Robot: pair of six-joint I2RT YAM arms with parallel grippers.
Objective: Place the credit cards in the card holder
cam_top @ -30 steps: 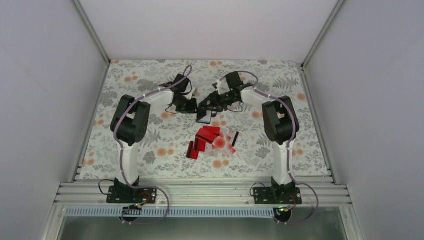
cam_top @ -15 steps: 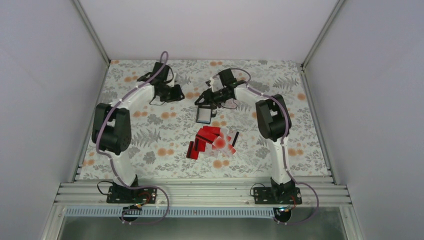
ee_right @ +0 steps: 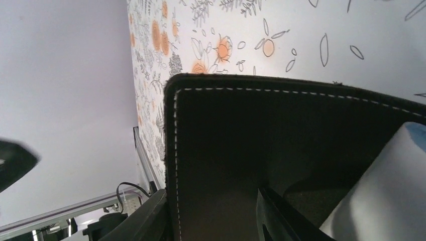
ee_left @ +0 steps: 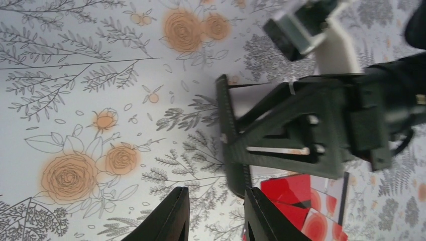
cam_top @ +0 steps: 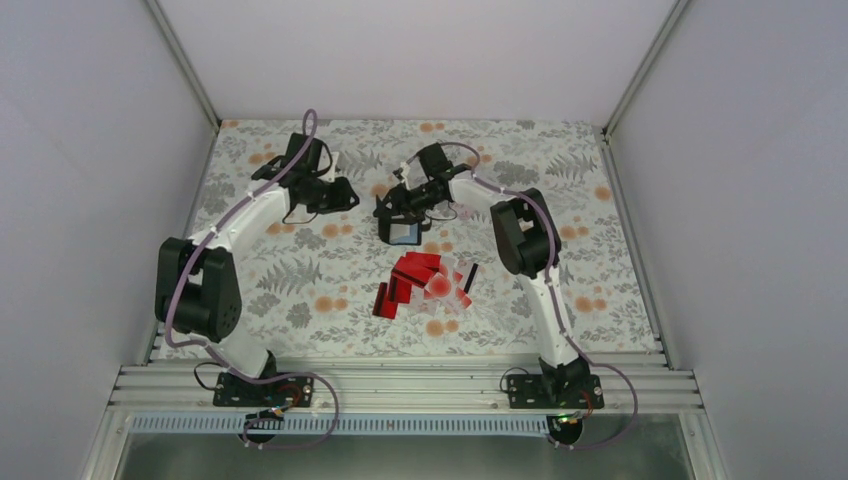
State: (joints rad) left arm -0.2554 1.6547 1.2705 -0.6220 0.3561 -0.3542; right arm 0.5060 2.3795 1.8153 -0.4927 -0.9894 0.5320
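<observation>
The credit cards [cam_top: 425,280] lie in a loose heap at the middle of the floral table; most are red, some pale with a red dot. Just beyond them the black card holder [cam_top: 405,233] lies under my right gripper [cam_top: 392,208], open with a grey-blue pocket showing. In the right wrist view its stitched black cover [ee_right: 251,130] fills the space between my right gripper's [ee_right: 212,193] jaws, which are part open. My left gripper [cam_top: 345,193] is off to the holder's left, open and empty. In the left wrist view the left gripper [ee_left: 216,191] faces the holder's edge [ee_left: 227,125] and the cards [ee_left: 294,193].
The floral cloth [cam_top: 300,270] covers the table. White enclosure walls stand close on the left, right and back. An aluminium rail [cam_top: 400,385] with both arm bases runs along the near edge.
My left arm has swung away to the left from beside the card holder. The right gripper has shifted a little left. The cards have not moved.
</observation>
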